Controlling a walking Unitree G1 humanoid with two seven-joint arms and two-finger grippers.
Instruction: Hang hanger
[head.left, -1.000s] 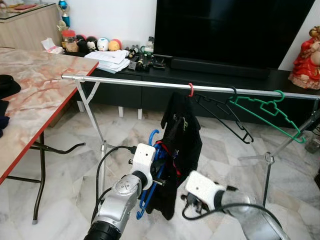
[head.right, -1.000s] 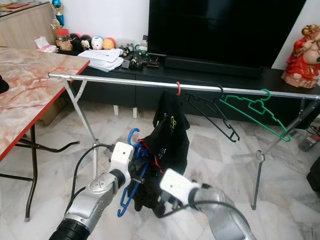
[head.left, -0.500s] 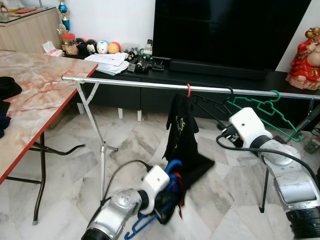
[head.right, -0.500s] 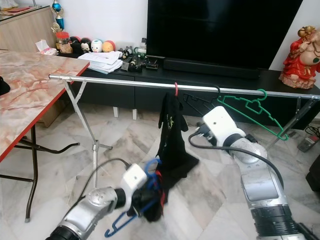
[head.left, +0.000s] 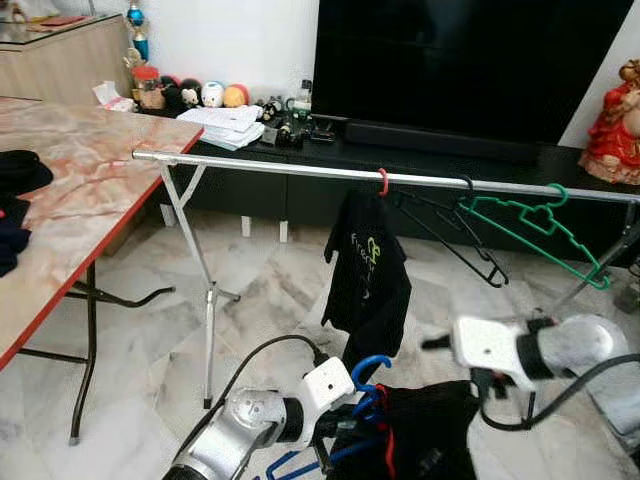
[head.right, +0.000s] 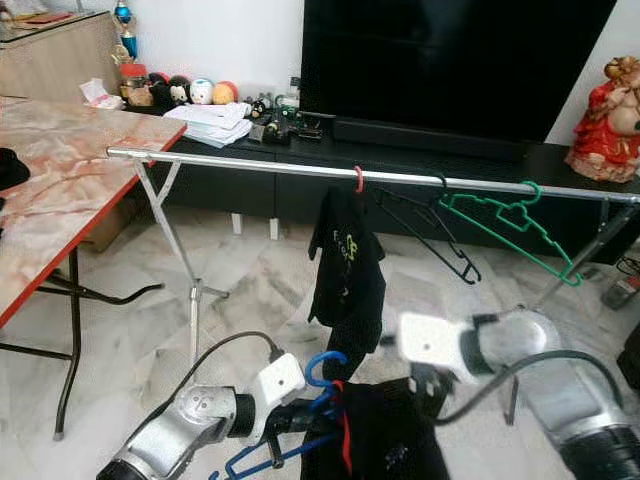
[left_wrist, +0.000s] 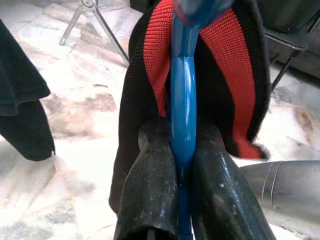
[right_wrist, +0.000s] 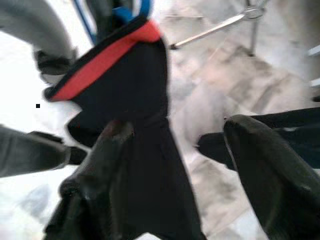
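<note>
Left tool (left_wrist: 181, 150) clamps the blue hanger (left_wrist: 182, 115), draped in black, red-collared garment (left_wrist: 235, 75); right tool (right_wrist: 175, 170) gapes.

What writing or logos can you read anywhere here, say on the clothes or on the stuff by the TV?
Black shirt on the rail: a green logo with a line of small lettering, too small and blurred to read.
Stack of papers on the TV cabinet: no print can be made out.
Jar with the red lid: its label is too small to read.
Black garment on the blue hanger: a faint mark, unreadable.
No text can be read with confidence.
</note>
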